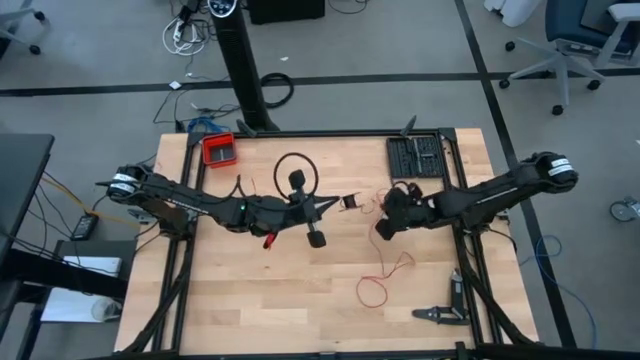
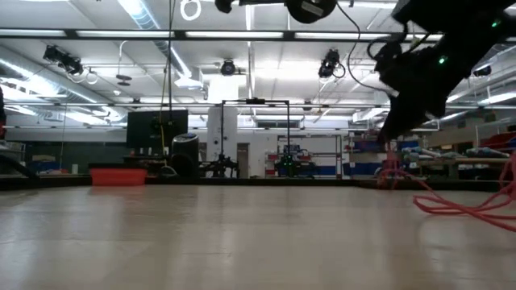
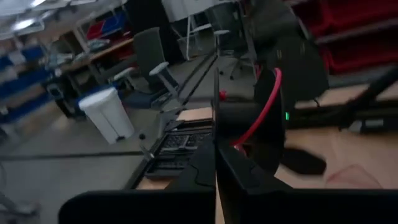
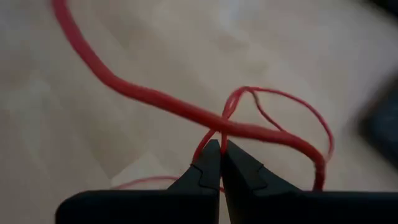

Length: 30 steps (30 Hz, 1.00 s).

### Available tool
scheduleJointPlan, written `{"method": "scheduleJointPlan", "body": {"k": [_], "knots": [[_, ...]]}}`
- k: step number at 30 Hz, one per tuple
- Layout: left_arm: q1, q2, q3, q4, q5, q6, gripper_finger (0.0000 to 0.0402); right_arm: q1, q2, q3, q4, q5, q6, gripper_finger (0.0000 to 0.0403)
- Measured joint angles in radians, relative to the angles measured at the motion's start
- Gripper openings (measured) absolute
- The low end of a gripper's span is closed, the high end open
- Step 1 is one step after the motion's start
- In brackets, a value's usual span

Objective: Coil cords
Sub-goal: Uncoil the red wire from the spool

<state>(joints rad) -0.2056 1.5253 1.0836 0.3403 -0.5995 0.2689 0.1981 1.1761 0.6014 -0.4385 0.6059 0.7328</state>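
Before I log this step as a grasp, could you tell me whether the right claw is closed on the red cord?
Yes, in the right wrist view the right claw has its fingertips pressed together with the red cord pinched between them.

A red tray sits near the table's far left corner, beside a black cable loop.
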Motion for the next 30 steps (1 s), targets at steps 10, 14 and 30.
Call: {"method": "scheduleJointPlan", "body": {"k": [10, 14, 30], "knots": [[-0.006, 0.000, 0.000, 0.000, -0.274, 0.121, 0.0003, 0.154, -0.226, 0.000, -0.054, 0.325, 0.008, 0.0005], [-0.006, 0.000, 0.000, 0.025, -0.421, 0.121, 0.0003, 0.242, -0.266, 0.000, -0.006, 0.455, -0.062, 0.0005], [-0.002, 0.000, 0.000, -0.002, -0.737, 0.278, 0.0003, 0.446, -0.229, 0.000, 0.547, 0.572, -0.732, 0.0004]]}}
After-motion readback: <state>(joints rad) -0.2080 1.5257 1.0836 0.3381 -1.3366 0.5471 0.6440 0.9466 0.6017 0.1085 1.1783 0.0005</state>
